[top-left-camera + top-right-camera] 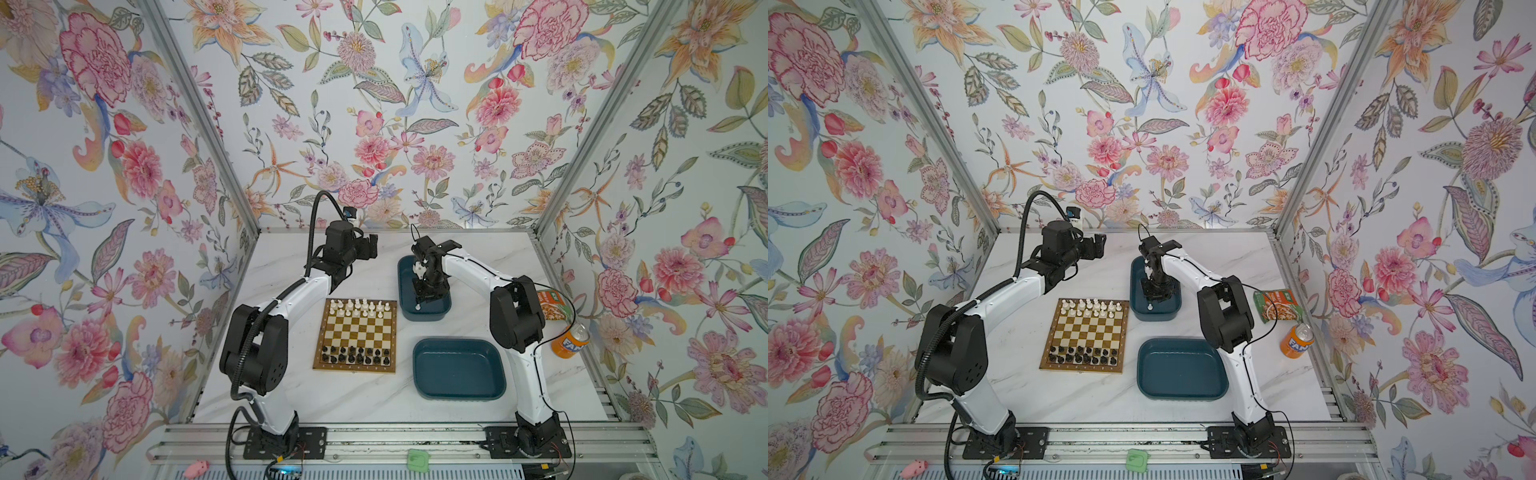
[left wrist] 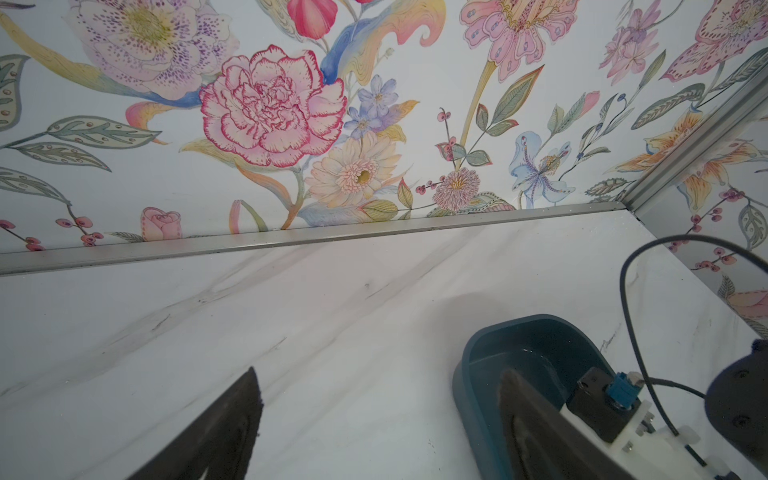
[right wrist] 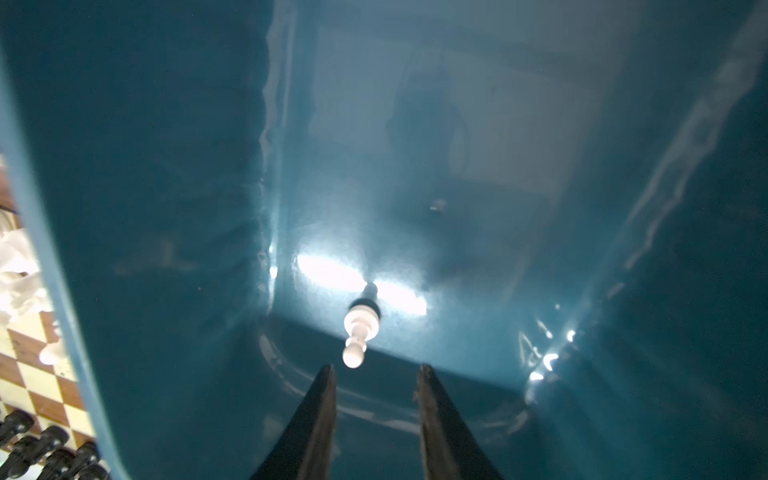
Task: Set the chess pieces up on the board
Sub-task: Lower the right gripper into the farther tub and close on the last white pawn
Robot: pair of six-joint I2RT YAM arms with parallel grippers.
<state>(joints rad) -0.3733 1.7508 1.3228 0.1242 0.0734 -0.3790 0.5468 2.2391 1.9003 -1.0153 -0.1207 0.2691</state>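
Orange can [image 1: 570, 341] (Fanta), snack packet [image 1: 549, 305], nearer teal tub [image 1: 457, 370]

Board [image 1: 356, 334]: wood, satin tan and cream checks. Black pieces [image 1: 357, 356] glossy; white pieces [image 1: 359, 308] smooth, plastic-looking. Far tub [image 3: 166, 208] and near tub [image 1: 459, 370]: teal plastic, glossy, the far one's inside throwing bright glare around a smooth white pawn [image 3: 360, 328]. Table [image 1: 353, 399]: white marble-look, smooth, grey veins. Frame rails [image 1: 374, 440]: brushed metal. Walls [image 1: 374, 104]: matt floral print. Arm shells [image 1: 293, 293] smooth white plastic, joints [image 1: 257, 345] matt black. Can [image 1: 571, 340]: shiny metal.
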